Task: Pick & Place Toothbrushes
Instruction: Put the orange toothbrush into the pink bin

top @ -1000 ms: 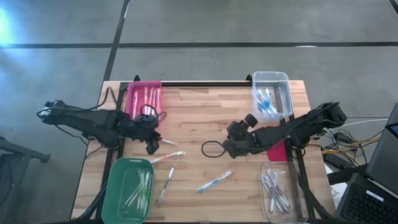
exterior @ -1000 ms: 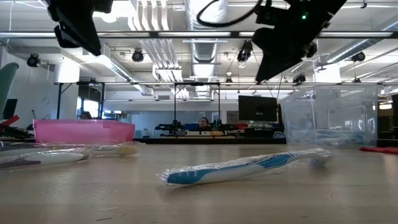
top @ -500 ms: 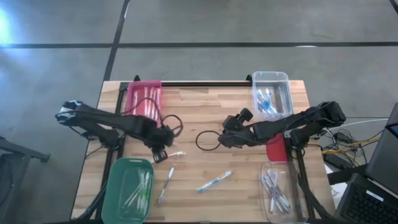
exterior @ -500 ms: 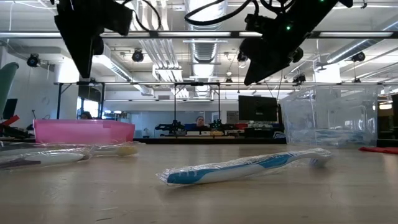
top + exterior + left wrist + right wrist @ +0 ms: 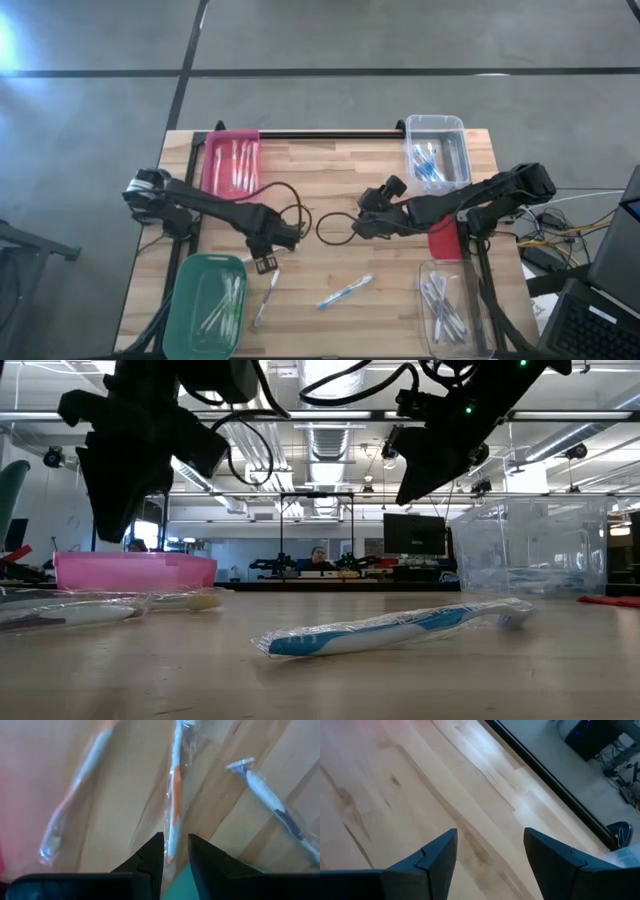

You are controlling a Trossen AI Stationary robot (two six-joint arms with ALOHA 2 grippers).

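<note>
Left arm lining up on a loose toothbrush.
High view: left gripper hangs above toothbrushes beside the green bin. Left wrist view: narrowly parted jaws straddle an orange-accented toothbrush; descend centred on its handle. Right wrist view: right gripper spread, empty.

Two dark jointed arms; looping black cables; angular matte fingers; green light

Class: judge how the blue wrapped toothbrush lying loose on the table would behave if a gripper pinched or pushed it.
The blue toothbrush looks thin and probably light, so a push would likely slide it. Its glossy, crinkled wrapper may slip between fingers. It lies flat, so rolling seems unlikely.
</note>
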